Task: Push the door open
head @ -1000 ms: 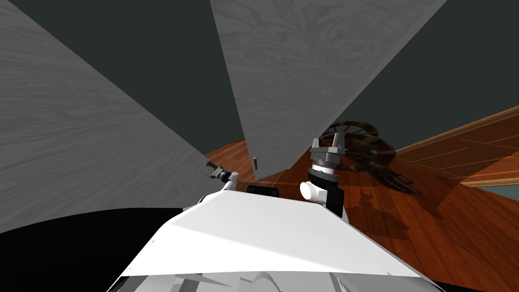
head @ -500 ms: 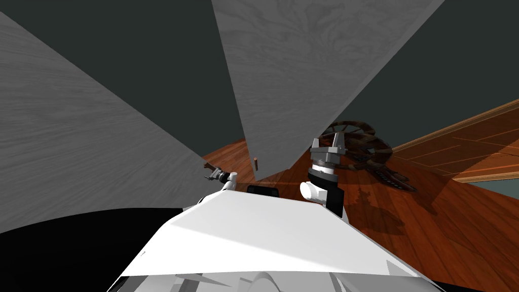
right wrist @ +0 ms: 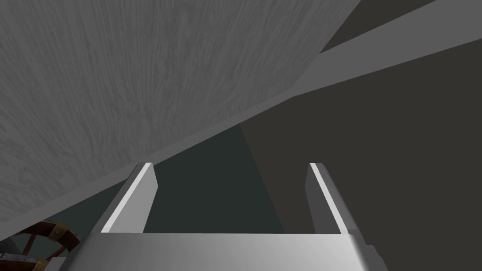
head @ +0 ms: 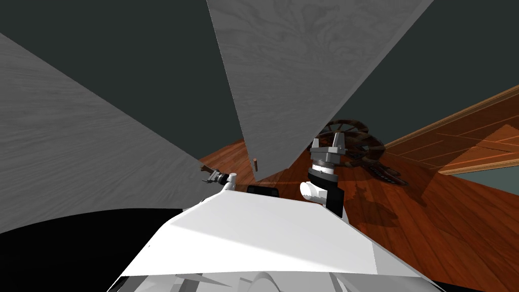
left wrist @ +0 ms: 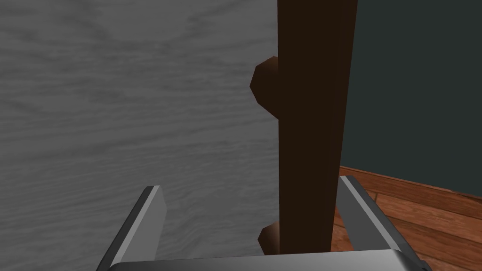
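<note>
The left gripper (left wrist: 250,184) was at the grey, wood-grained door (left wrist: 132,117), which took up the left of the head view and ran off at a slant; its jaws stood wide apart and held nothing; the door's dark brown bar handle (left wrist: 310,117) rose upright between the two fingers, close against one finger (left wrist: 362,211) and well apart from the other; whether bar and finger touched, I could not tell; two rounded brown mounts (left wrist: 264,87) joined the bar to the door's face, one far up the bar and one near the gripper's body.

A second grey panel (head: 304,66) stood farther off in the middle, with a small brown peg (head: 256,163) by its lower edge; the right gripper (head: 328,144) was raised just to the right of that panel's near edge, its jaws also wide open and empty; beyond it, on the reddish plank floor (head: 431,218), lay a brown spoked wheel (head: 355,133); a dark wall (head: 152,61) showed between the two grey panels; a black area (head: 50,253) lay at the near left.
</note>
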Controlling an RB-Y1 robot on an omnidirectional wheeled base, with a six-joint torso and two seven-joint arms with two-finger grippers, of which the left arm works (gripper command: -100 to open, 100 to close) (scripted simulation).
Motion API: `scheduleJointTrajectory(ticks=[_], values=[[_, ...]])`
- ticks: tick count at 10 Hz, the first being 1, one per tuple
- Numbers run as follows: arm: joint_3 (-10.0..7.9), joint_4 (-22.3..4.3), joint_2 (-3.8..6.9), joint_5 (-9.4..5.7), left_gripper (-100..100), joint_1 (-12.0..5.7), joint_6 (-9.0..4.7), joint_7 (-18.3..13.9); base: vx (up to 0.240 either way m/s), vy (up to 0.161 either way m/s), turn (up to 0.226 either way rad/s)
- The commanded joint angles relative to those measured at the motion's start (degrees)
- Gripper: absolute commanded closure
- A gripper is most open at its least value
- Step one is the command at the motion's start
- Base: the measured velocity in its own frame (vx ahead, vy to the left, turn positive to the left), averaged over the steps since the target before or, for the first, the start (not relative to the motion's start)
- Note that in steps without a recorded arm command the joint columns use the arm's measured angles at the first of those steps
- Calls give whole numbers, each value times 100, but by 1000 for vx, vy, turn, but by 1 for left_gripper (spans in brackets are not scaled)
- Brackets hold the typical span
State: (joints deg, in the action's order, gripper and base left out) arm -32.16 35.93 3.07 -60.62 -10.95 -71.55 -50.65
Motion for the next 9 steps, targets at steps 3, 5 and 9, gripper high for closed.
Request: scheduleJointTrajectory(ticks=[3,5,9], values=[[-246,-268,109,-106,100,-62,-267,-13,10,42,-28],[-346,-276,95,-152,100,-69,-320,15,27,43,-77],[-534,-290,61,-241,100,-86,-419,69,10,13,-33]])
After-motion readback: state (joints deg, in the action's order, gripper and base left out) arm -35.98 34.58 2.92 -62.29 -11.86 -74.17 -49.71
